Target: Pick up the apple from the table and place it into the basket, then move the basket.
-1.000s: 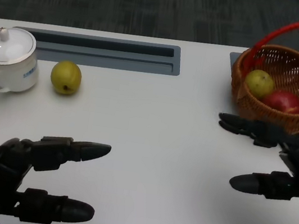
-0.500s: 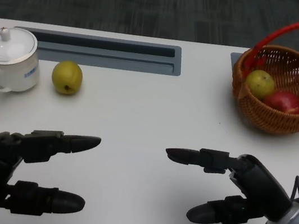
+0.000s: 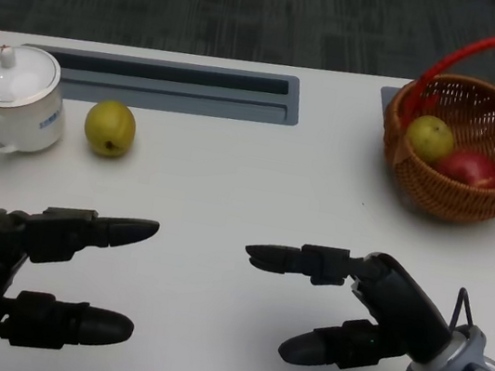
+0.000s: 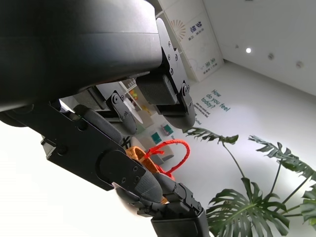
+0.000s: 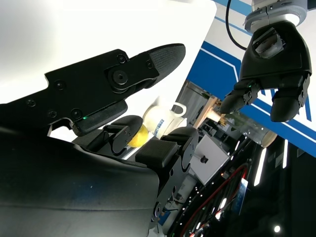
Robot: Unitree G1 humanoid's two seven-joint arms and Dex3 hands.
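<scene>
- The left hand (image 3: pixel 21 277) hovers over the table's near left corner, fingers spread and stretched toward the table's middle, with nothing between them.
- The right hand (image 3: pixel 355 306) hovers over the near edge, right of centre, its silver forearm coming in from the near right corner; its fingers are likewise apart and empty, reaching toward the left hand.
- The two hands face each other, well apart, with bare white table (image 3: pixel 247 186) between them.
- The basket (image 3: pixel 465 149), brown wicker with a red handle arching over it, stands upright at the far right corner, close to the right edge and well apart from the right hand.
- The red apple (image 3: pixel 470 169) lies inside the basket, at its near side, touching a yellow-green fruit (image 3: pixel 430 137) beside it; being round, it shows no long axis, and I cannot tell which way its stem points.
- A second yellow-green fruit (image 3: pixel 110 128) sits on the table toward the far left, just beside a white lidded mug (image 3: pixel 12 98) near the left edge.
- A grey recessed tray (image 3: pixel 174 84) runs along the far edge, its long axis parallel to that edge.
</scene>
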